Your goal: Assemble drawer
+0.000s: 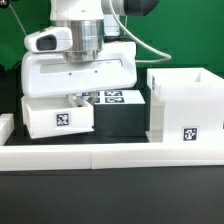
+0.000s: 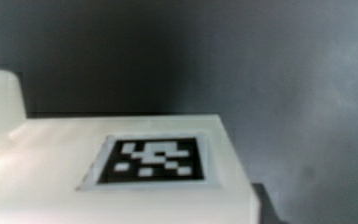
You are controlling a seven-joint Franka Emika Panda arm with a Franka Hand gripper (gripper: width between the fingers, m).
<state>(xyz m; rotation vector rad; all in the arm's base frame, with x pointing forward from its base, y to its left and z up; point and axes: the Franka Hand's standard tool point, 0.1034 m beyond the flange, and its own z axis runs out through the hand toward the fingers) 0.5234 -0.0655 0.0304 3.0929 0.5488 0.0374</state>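
On the table (image 1: 120, 125), toward the exterior view's right, the casing (image 1: 185, 100) stands with its open side up and one tag (image 1: 188, 133) on its near face. Toward the exterior view's left sits a tray (image 1: 58, 118), also tagged on its near face and standing apart from the casing. Between the two, further back, the marker board (image 1: 112, 98) lies flat. A rail (image 1: 110, 155) runs along the front of both parts.

The gripper (image 1: 78, 96) hangs at the tray's right side wall. It is clenched on that wall. The wrist view shows only a white surface (image 2: 51, 150) bearing a blurred tag (image 2: 155, 160) against the dark table. Which part that surface belongs to cannot be told.
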